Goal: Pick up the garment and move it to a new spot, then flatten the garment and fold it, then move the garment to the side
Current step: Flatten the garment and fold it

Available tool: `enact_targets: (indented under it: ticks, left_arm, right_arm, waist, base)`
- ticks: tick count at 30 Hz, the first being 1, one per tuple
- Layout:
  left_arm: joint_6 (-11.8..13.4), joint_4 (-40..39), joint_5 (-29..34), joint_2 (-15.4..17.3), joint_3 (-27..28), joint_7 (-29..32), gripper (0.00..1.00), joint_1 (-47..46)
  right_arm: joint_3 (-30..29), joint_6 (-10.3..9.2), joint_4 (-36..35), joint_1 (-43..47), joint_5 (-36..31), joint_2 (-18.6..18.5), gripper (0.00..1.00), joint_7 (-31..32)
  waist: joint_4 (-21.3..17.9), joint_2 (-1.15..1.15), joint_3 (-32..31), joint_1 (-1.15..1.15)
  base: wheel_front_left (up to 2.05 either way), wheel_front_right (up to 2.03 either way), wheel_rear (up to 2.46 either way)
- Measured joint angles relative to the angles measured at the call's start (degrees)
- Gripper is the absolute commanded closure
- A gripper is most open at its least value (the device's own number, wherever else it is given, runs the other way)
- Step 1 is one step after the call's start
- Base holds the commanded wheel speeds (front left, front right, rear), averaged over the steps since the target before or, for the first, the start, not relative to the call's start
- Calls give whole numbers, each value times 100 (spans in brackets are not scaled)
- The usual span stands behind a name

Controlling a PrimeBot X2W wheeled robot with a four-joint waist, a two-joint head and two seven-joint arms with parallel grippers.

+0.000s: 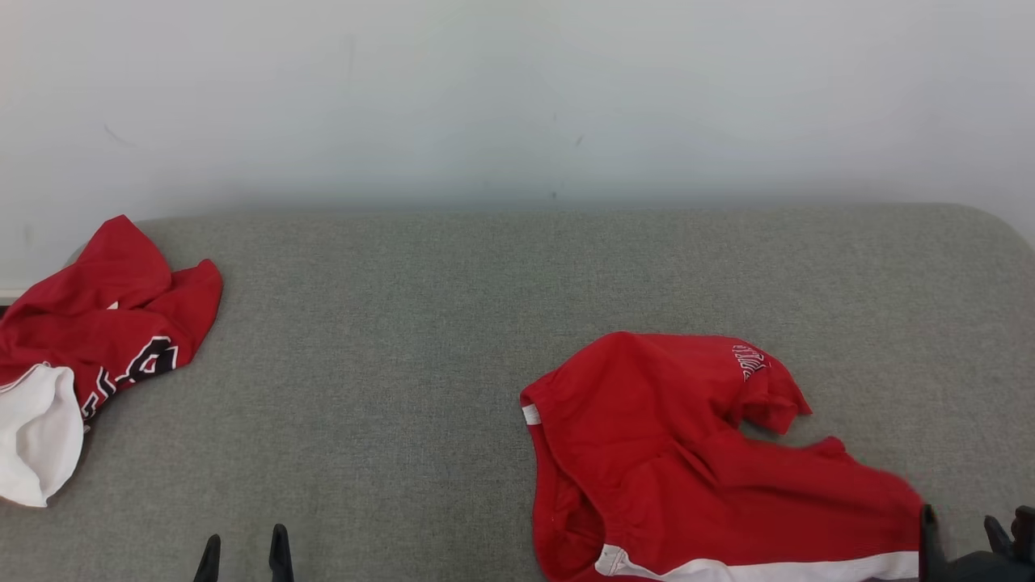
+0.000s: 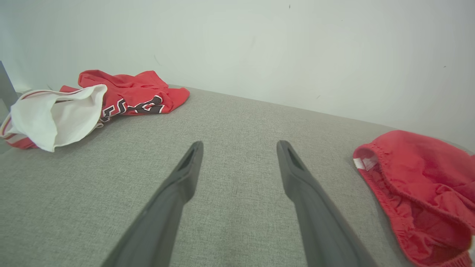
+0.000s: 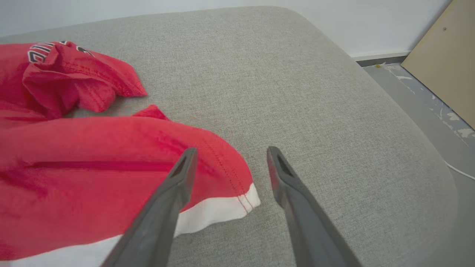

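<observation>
The garment (image 1: 695, 453), red shorts with a white side stripe and an elastic waistband, lies crumpled on the right half of the grey cushioned surface (image 1: 420, 339). My right gripper (image 1: 961, 529) stands open at its right end. In the right wrist view the right gripper (image 3: 231, 152) hovers with its fingers wide apart over the garment's (image 3: 111, 159) white-striped hem corner, gripping nothing. My left gripper (image 1: 245, 540) is open at the lower left over bare fabric. From the left wrist, the left gripper (image 2: 239, 144) points across the surface, with the garment's (image 2: 419, 185) waistband off to its right.
A second heap of red and white clothing (image 1: 89, 339) with dark lettering lies at the surface's far left edge, also seen as the heap (image 2: 92, 104). A pale wall (image 1: 517, 97) runs behind. The cushion's rounded right edge (image 3: 419, 122) drops to a grey floor beside a tan board (image 3: 445, 55).
</observation>
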Motion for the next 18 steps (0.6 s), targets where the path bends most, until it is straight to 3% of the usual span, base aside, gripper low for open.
enact_targets:
  ticks: [6, 18]
  left_arm:
    - [-8, 0, 23, 1, 48, 0, 0, -1]
    - [-8, 34, -29, 1, 19, 0, 0, 17]
  right_arm:
    - [165, 0, 68, 21, 88, -2, 0, -714]
    - [1622, 0, -467, 534, 571, 5, 0, -2207]
  waist:
    - [-23, 0, -22, 0]
    - [-149, 0, -231, 0]
  base:
    - [0, 0, 0]
    - [0, 0, 0]
